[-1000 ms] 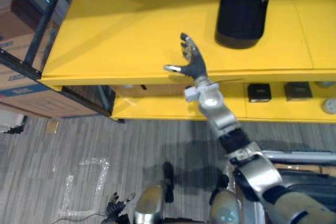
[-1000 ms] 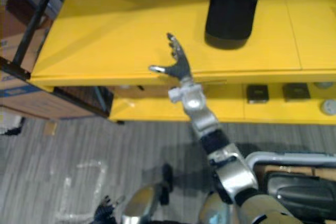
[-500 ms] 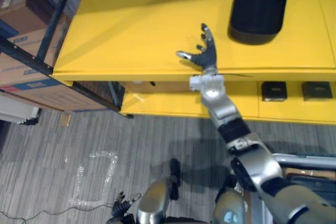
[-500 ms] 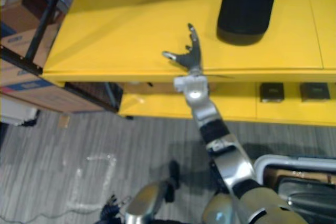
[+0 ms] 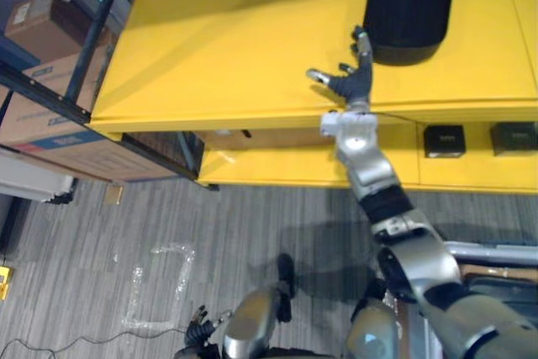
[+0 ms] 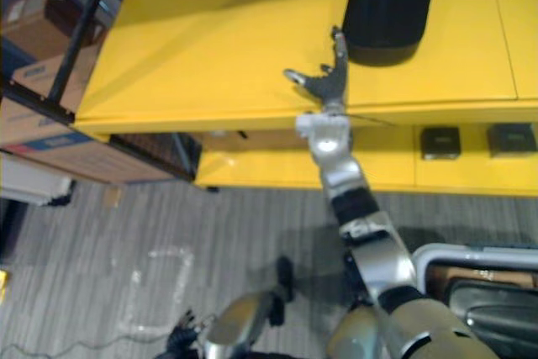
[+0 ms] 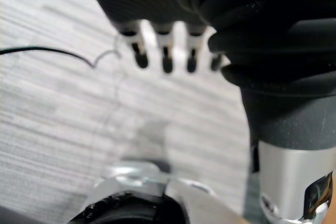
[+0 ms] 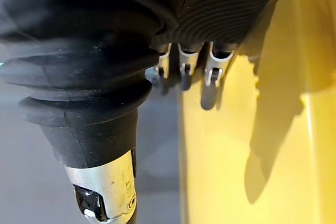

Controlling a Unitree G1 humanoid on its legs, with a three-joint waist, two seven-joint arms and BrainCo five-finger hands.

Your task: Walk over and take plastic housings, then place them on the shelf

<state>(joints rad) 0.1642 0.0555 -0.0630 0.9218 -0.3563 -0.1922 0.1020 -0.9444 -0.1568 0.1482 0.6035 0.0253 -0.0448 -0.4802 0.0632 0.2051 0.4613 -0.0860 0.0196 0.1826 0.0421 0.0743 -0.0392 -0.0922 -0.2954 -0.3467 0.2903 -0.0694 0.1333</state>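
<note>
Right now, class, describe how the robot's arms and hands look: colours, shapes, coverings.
The right arm is built of rounded silver-grey segments split by dark bands, with a pale block at the wrist. The right hand has a dark back and slim silver fingers with dark tips. The left hand shows the same fingers coming out of a black ribbed cover.

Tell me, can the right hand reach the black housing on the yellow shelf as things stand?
Probably yes: the right hand is open above the yellow shelf, just beside the black housing, with nothing between them.
</note>
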